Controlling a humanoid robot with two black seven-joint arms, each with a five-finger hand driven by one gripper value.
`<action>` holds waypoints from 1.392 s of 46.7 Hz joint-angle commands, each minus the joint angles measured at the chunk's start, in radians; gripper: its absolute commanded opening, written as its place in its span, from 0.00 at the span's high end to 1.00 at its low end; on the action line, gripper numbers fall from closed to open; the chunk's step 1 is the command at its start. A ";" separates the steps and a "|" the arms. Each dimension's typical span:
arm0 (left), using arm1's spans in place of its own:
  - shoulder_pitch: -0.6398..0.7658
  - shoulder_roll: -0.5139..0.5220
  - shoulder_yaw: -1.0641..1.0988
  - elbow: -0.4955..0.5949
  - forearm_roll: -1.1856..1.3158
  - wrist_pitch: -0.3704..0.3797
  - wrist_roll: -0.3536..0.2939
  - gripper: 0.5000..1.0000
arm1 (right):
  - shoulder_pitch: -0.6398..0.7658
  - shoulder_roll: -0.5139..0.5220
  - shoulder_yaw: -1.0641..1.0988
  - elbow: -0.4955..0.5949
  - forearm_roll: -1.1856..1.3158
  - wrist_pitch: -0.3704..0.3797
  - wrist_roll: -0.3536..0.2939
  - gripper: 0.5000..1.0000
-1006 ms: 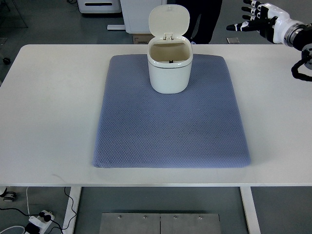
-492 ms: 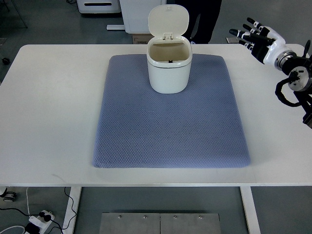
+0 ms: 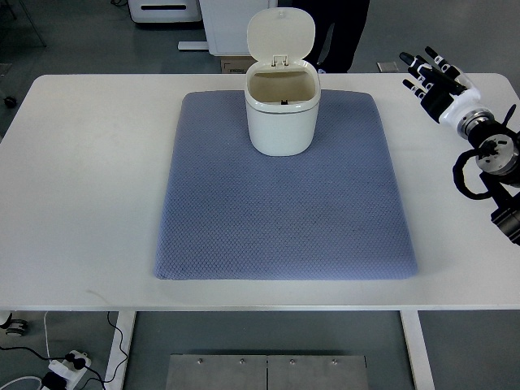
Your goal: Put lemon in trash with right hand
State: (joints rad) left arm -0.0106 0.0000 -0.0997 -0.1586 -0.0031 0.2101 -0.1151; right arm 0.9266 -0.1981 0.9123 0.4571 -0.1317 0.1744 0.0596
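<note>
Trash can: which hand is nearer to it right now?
Right. The right hand hovers over the table's far right edge, fingers spread and empty, well clear of the open trash can on the blue mat. The left hand isn't in view.

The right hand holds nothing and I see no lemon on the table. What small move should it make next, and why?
Probably lower the right hand to rest beside the mat. Its fingers are spread and empty, no lemon shows on the mat or table, and the trash bin stands with its lid up. Whether the lemon lies inside cannot be seen.
</note>
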 commanded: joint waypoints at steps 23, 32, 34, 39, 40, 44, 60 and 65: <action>0.000 0.000 0.000 -0.001 0.000 0.000 0.000 0.00 | -0.057 0.002 -0.007 -0.038 -0.132 -0.012 0.118 0.00; 0.000 0.000 0.000 -0.001 0.000 0.000 0.000 0.00 | -0.078 0.028 -0.006 -0.038 -0.134 -0.015 0.151 0.00; 0.000 0.000 0.000 0.001 0.000 0.000 0.000 0.00 | -0.078 0.037 -0.006 -0.038 -0.135 -0.016 0.160 0.00; 0.000 0.000 0.000 0.001 0.000 0.000 0.000 0.00 | -0.080 0.057 -0.006 -0.038 -0.135 -0.029 0.198 0.00; 0.000 0.000 0.000 0.001 0.000 0.000 0.000 0.00 | -0.078 0.062 -0.006 -0.038 -0.135 -0.033 0.204 0.00; 0.001 0.000 0.000 -0.001 0.000 0.000 0.000 0.00 | -0.078 0.074 -0.006 -0.038 -0.135 -0.038 0.212 0.00; 0.000 0.000 0.000 0.001 0.000 0.000 0.000 0.00 | -0.107 0.091 0.002 -0.038 -0.134 -0.039 0.238 0.00; 0.000 0.000 0.000 -0.001 0.000 0.000 0.000 0.00 | -0.109 0.092 0.004 -0.038 -0.134 -0.039 0.238 0.00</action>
State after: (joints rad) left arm -0.0103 0.0000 -0.0997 -0.1588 -0.0031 0.2102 -0.1150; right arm 0.8179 -0.1059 0.9150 0.4187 -0.2657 0.1351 0.2974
